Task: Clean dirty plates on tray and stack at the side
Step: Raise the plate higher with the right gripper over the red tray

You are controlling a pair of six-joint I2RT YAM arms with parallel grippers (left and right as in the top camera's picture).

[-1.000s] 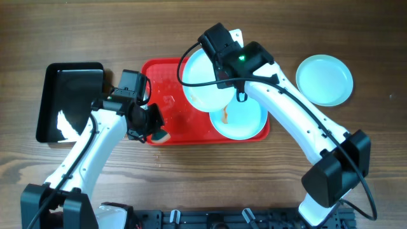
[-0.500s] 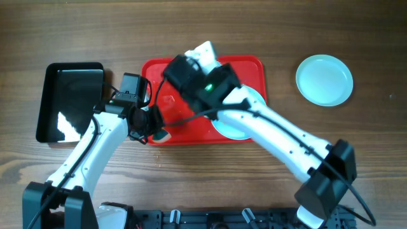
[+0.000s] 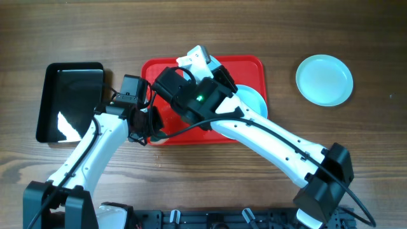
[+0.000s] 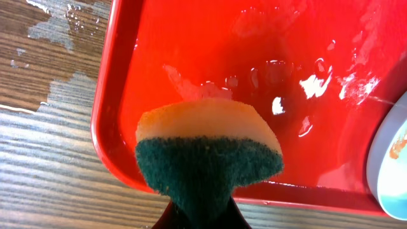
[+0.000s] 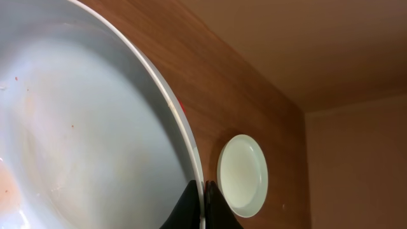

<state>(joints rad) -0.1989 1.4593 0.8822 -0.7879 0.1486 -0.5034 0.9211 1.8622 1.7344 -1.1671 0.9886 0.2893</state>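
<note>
- Swung left over wet red tray (image 3: 251, 67) since earlier; right end effector (image 5: 202, 192) pinching rim of smooth round plate (image 5: 76, 127).
- Clamped in left end effector (image 4: 200, 215): foam sponge (image 4: 206, 152), coarse green face.

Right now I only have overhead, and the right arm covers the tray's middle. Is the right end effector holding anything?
Observer: Yes. In the right wrist view, the right end effector is pinched on the rim of a plate.
Operator: Plate clean?
Observer: Not fully. There are faint orange specks and a pale smear on its face.
Operator: Left side?
Observer: The left end effector grips a sponge, yellow layer outward, at the wet near corner of the tray.
</note>
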